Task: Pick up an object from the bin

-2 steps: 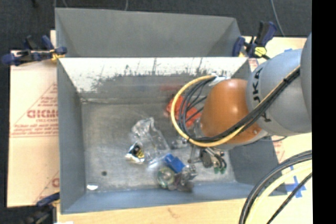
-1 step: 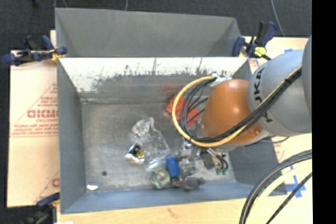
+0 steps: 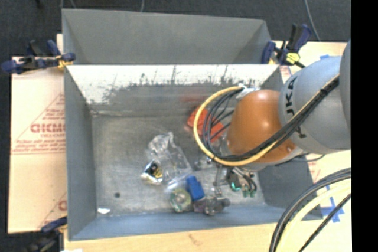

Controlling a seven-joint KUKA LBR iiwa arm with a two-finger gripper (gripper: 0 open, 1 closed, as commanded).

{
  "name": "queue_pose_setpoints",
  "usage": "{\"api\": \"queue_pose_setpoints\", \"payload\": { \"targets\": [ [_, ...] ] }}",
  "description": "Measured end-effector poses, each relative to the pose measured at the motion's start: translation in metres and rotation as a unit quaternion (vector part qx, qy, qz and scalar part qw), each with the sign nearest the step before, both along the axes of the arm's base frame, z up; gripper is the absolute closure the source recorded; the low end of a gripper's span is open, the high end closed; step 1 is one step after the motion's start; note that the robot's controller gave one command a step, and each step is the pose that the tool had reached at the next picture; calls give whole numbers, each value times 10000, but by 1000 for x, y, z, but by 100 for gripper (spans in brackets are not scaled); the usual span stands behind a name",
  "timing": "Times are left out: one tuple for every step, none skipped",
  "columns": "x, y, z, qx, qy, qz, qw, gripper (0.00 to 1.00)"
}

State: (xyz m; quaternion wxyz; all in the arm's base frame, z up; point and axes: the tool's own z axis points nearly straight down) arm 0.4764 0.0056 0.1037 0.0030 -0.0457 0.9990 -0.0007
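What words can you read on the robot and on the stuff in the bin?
"KUKA": dark letters running up the grey arm.
Yellow and black thing in the bin: any print is too small to read.
Blue thing: no letters can be made out.
Clear wrapper: nothing readable.
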Motion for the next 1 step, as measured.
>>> {"api": "queue_pose_setpoints", "payload": {
  "targets": [
    [4,15,-28,-13,-102,293,9995,0]
  ]
}}
